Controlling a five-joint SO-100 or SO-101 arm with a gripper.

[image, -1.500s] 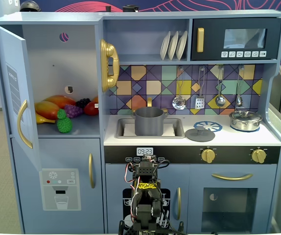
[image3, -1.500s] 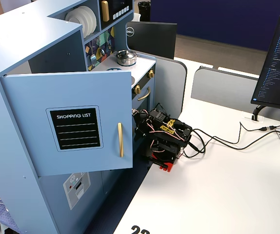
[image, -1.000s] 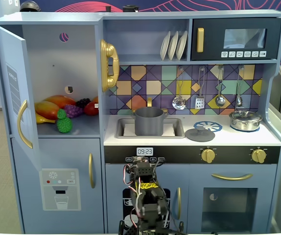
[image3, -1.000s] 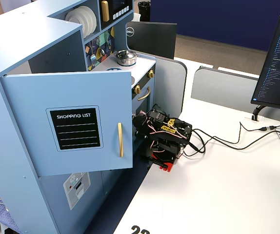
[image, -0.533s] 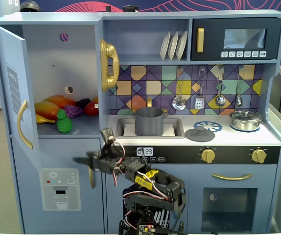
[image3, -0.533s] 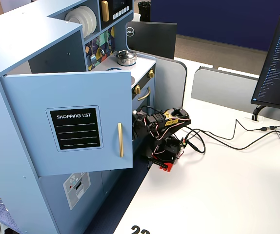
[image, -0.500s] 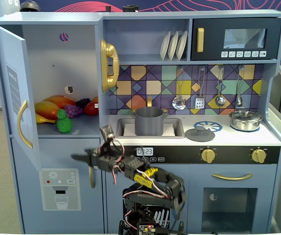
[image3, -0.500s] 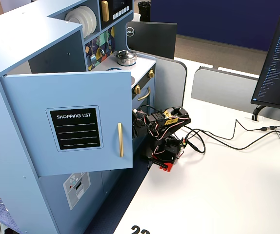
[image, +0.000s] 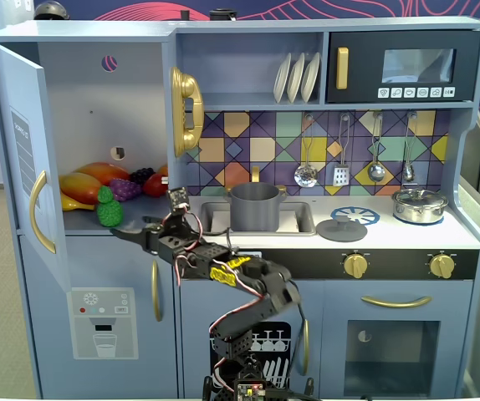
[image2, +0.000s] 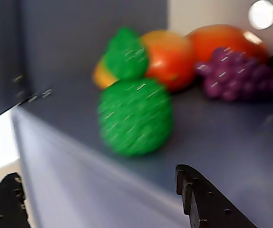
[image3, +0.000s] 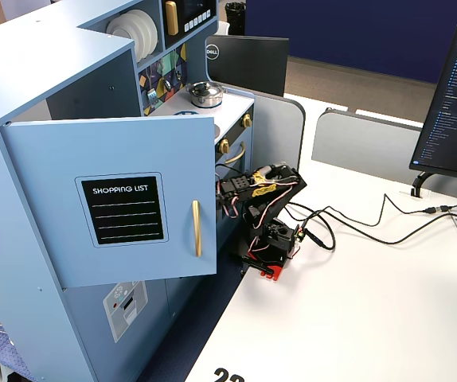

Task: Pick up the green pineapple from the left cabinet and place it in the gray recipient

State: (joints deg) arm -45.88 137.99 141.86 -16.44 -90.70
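- Sitting on the tall light-blue toy cabinet (image: 22,167) shelf edge: bumpy bright green plastic pineapple (image: 109,208), untouched.
- Black two-finger gripper (image2: 98,199) just in front, jaws wide, holding nothing.
- Matte gray cylindrical pot (image: 254,205) stands in the sink.

In a fixed view, the small bright green bumpy plastic pineapple (image: 109,209) stands on the shelf of the tall light-blue toy cupboard (image: 98,75), near its front edge. The purple plastic grape bunch (image: 125,188) lies at its 1 o'clock, the orange fruits (image: 81,185) at 11. The black two-finger tool (image: 131,231) sits just at its 5 o'clock. The matte gray cylindrical pot (image: 255,206) stands in the sink, well apart at 3 o'clock on the counter (image: 407,236).
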